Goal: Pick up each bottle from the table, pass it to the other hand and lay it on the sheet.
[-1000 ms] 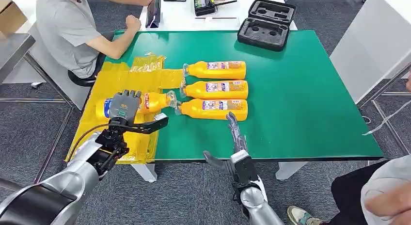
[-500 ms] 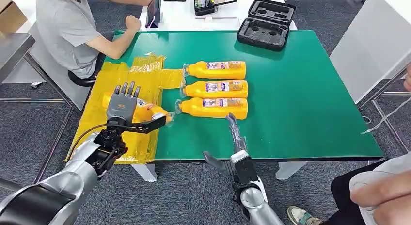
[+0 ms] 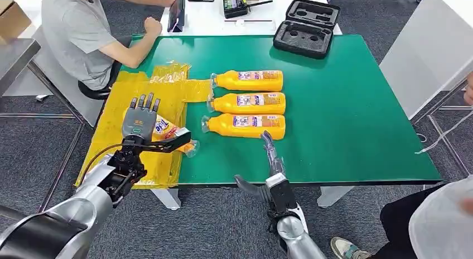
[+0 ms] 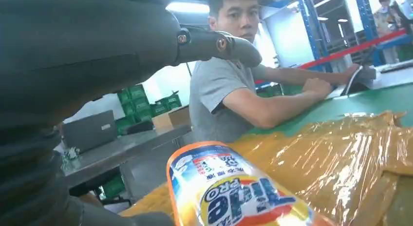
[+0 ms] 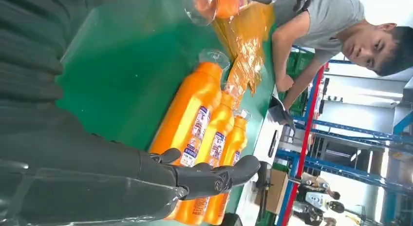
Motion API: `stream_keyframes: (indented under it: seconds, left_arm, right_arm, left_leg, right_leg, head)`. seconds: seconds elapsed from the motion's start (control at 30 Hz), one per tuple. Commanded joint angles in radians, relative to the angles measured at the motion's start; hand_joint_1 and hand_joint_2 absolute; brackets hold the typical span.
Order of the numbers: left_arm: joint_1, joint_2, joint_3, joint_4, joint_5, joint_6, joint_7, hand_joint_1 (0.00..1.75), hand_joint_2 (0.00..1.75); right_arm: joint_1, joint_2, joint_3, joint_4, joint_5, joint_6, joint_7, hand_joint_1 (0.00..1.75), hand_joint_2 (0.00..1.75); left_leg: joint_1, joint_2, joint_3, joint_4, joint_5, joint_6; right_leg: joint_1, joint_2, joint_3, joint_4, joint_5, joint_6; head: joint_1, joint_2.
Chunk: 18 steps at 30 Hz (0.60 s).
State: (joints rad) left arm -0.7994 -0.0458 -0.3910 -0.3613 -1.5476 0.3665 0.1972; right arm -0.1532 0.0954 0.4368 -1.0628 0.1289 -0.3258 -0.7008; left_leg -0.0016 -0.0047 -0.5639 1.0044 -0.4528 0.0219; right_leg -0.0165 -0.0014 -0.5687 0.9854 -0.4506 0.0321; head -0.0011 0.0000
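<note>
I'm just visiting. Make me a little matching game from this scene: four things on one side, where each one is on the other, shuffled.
Things:
1. left hand
2. right hand
3. black foam case
4. yellow sheet

Places:
A. far edge of the green table
B. near edge, in front of three lying orange bottles
C. table's left end
D. above the sheet, at a bottle

Pairs: 1-D, 2-B, 3-A, 4-C

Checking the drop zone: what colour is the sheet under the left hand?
Translucent yellow sheet, crinkled, clearest in the head view.
</note>
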Motion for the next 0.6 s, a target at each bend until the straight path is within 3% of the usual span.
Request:
stream_keyframes:
  seconds: [0.03, 0.2, 0.33, 0.43, 0.6]
  left_arm:
    - [0.025, -0.066, 0.048, -0.03, -0.001, 0.119, -0.027, 0.0, 1.75]
    - [0.108, -0.087, 0.022, -0.225, -0.023, 0.22, -0.038, 0.0, 1.75]
    - [0.248, -0.023, -0.083, -0.569, -0.023, 0.204, 0.025, 0.0, 1.75]
    - [0.31, 0.012, -0.09, -0.73, -0.023, 0.187, 0.052, 0.0, 1.75]
    - [0.367, 0.019, -0.085, -0.863, -0.023, 0.245, 0.024, 0.0, 1.75]
  right_arm:
    - [-0.025, -0.013, -0.037, 0.049, 0.002, -0.012, 0.003, 0.0, 1.75]
    - [0.003, -0.025, -0.049, 0.015, 0.011, -0.025, 0.003, 0.0, 1.75]
    - [0.016, -0.031, -0.057, 0.004, 0.017, -0.027, 0.003, 0.0, 1.75]
    - [0.017, -0.03, -0.059, 0.006, 0.02, -0.032, 0.003, 0.0, 1.75]
    - [0.023, -0.029, -0.046, 0.001, 0.027, -0.033, 0.003, 0.0, 1.75]
  left_leg:
    - [0.001, 0.0, 0.001, 0.0, 0.0, -0.001]
    - [0.0, -0.002, 0.001, 0.0, 0.0, 0.0]
    - [0.0, -0.001, 0.0, 0.0, 0.0, -0.001]
    - [-0.001, 0.001, 0.0, 0.0, 0.0, -0.001]
    - [0.0, 0.003, 0.0, 0.0, -0.001, -0.001]
  right_leg:
    - [0.001, 0.0, 0.002, -0.001, 0.0, -0.001]
    - [0.0, -0.002, 0.002, -0.001, 0.0, -0.001]
    - [0.0, -0.001, 0.001, -0.001, 0.0, -0.001]
    - [0.0, 0.001, 0.0, 0.0, 0.0, -0.001]
    - [0.001, 0.003, -0.001, -0.001, 0.0, -0.001]
  head:
    - [0.0, 0.0]
    - [0.0, 0.0]
    - [0.0, 0.0]
    - [0.0, 0.0]
    - [-0.001, 0.0]
